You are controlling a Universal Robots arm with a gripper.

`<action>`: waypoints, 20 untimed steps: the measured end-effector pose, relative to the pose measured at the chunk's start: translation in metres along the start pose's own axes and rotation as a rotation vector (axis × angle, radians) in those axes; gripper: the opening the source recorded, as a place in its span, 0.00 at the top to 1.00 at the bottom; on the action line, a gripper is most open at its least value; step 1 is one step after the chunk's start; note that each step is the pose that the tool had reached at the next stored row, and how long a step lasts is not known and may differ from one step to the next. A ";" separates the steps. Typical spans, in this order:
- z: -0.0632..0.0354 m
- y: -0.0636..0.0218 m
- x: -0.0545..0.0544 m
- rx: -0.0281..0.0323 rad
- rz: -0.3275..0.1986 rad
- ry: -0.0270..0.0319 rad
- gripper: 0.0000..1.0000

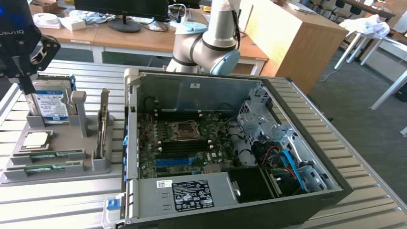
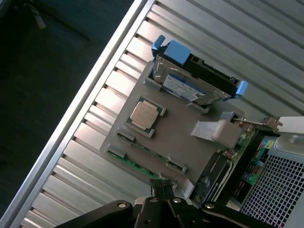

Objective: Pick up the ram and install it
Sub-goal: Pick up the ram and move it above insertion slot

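Two green ram sticks stand on their long edges in slots at the front of a grey holder tray, one behind the other. From the wrist, the nearer ram stick sits just beyond the fingertips, and the other ram stick lies beside it. My gripper hangs high above the tray's front part, in front of the hard drive, with its fingers together and nothing held. In the wrist view the gripper points down at the tray's edge. The open computer case shows the motherboard.
The tray also holds a blue-labelled hard drive standing upright, a square silver processor and an upright card. The robot's base stands behind the case. The ribbed metal table drops off at its edge.
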State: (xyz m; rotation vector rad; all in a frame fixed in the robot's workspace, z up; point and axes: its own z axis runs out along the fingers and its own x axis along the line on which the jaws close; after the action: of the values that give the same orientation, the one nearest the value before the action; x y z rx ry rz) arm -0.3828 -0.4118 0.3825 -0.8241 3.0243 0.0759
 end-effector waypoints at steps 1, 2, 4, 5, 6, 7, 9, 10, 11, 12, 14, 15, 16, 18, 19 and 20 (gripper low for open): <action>0.0000 0.0000 0.000 -0.0003 -0.014 0.0007 0.90; 0.0000 0.0000 0.000 -0.0007 -0.030 0.0017 0.90; 0.0000 0.0000 0.000 -0.0014 -0.061 0.0033 0.90; 0.0000 0.0000 0.000 -0.0017 -0.076 0.0041 0.90; 0.0000 0.0000 0.000 -0.0020 -0.092 0.0048 0.90; 0.0000 0.0000 0.000 -0.0024 -0.108 0.0056 0.90; 0.0000 0.0000 0.000 -0.0030 -0.139 0.0071 0.90; 0.0000 0.0000 0.000 -0.0034 -0.155 0.0080 0.90; 0.0000 0.0000 0.000 -0.0037 -0.171 0.0088 0.90; 0.0000 0.0000 0.000 -0.0041 -0.186 0.0096 0.90; 0.0001 0.0000 0.000 -0.0048 -0.218 0.0113 0.90; 0.0000 0.0000 0.000 -0.0052 -0.232 0.0122 0.90; 0.0000 0.0000 0.000 -0.0054 -0.246 0.0129 0.90; 0.0001 0.0000 0.000 -0.0060 -0.273 0.0143 0.90; 0.0001 0.0000 0.000 -0.0064 -0.286 0.0151 0.90; 0.0001 0.0000 0.000 -0.0067 -0.300 0.0159 0.90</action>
State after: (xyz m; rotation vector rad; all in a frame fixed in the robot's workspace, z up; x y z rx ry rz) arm -0.3828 -0.4118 0.3824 -1.2711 2.8760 0.0773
